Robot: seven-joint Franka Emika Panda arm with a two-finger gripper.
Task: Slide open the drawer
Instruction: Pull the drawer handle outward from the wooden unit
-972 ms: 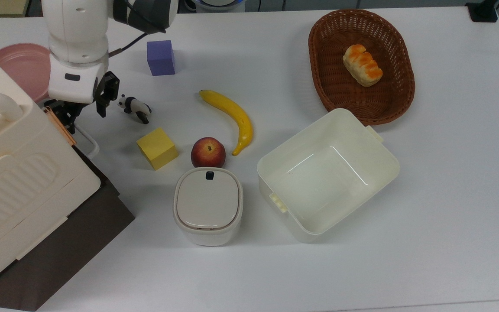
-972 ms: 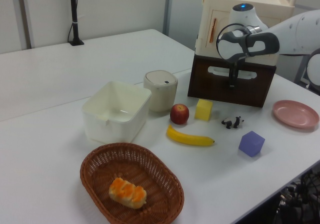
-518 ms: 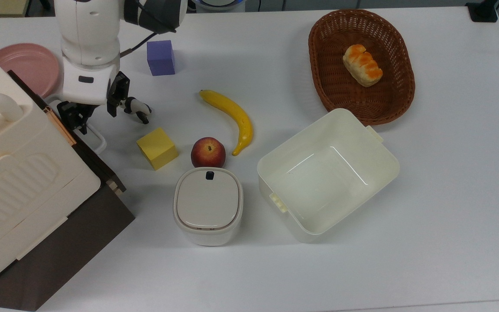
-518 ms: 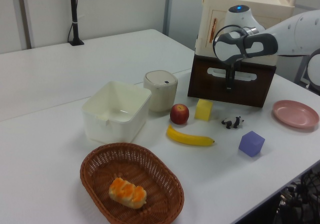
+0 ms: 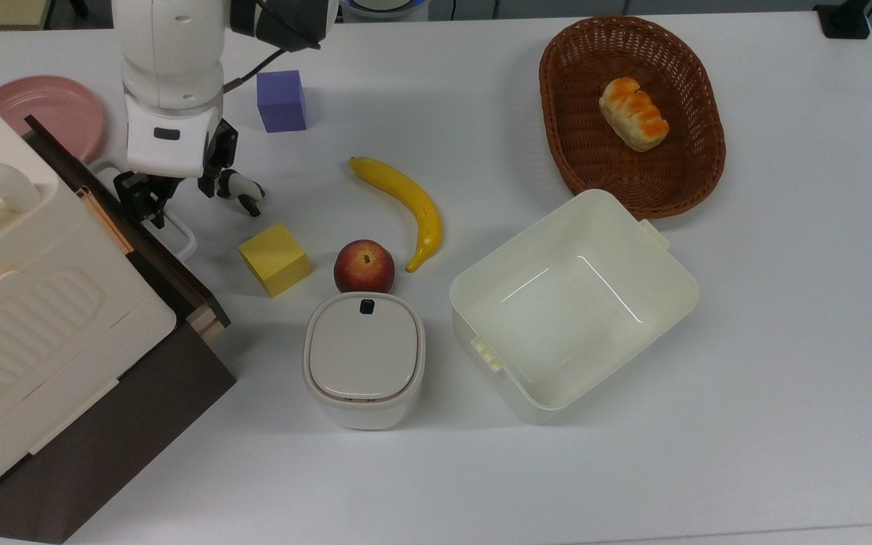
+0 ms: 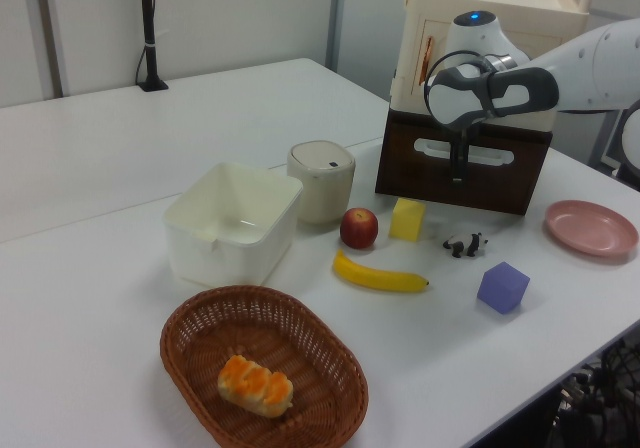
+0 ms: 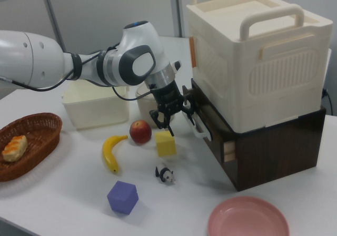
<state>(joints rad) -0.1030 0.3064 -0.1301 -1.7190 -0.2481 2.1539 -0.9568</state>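
The drawer [image 5: 167, 269] is the dark brown front panel low in the wooden cabinet at the top view's left, and it sticks out a little. Light wood shows at its side [image 7: 229, 150]. Its white loop handle [image 5: 182, 238] points toward the toys. My gripper [image 5: 147, 206] hangs straight down at the handle's far end, open around it. In the left view the gripper [image 6: 458, 171] is in front of the drawer front [image 6: 500, 183]. In the right view the gripper [image 7: 176, 115] meets the handle [image 7: 196, 128] just above the yellow cube.
A cream ribbed case [image 5: 27, 303] sits on the cabinet. Close to the gripper are a panda toy [image 5: 239, 188], a yellow cube [image 5: 275, 259] and a pink plate [image 5: 50, 110]. Farther right are an apple [image 5: 363, 266], a banana [image 5: 406, 203], a lidded bin [image 5: 364, 359], a cream tub [image 5: 671, 303] and a basket [image 5: 701, 151].
The gripper has moved toward the top view's right, away from the cabinet. The drawer front has come out with it, and light wood now shows at its corner.
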